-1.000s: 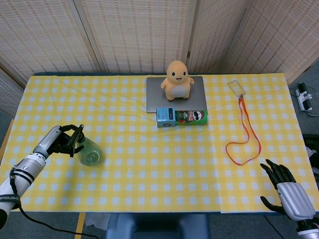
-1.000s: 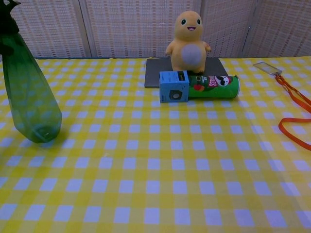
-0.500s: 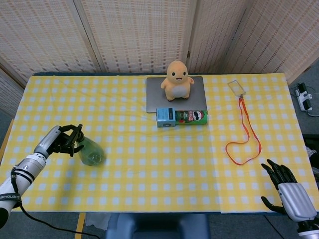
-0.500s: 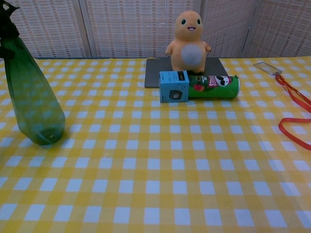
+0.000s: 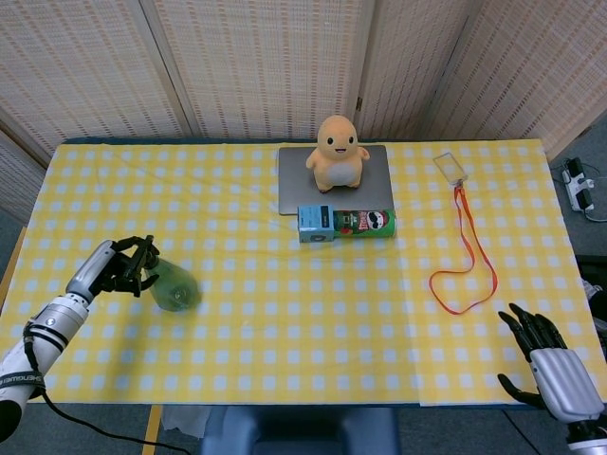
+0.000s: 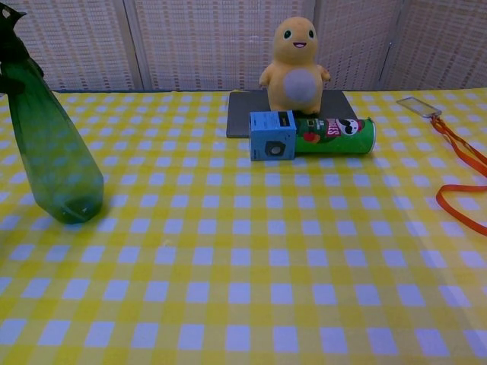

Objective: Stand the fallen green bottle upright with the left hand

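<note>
- At the lower right corner of the head view, the right hand [image 5: 555,365] is cut off by the frame, fingers spread and holding nothing.
- Lower left, the left hand [image 5: 121,267] grips the green bottle [image 5: 172,285] at its neck; the bottle leans, base on the table [image 5: 285,322].
- Chest view cuts off the bottle's top.

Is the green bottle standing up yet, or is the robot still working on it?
Nearly. The left robot hand holds the green bottle by its top, and it is raised off its side. It leans a little, its bottom near the tablecloth. Left to do: set it straight and let go. The right robot hand waits open.
</note>
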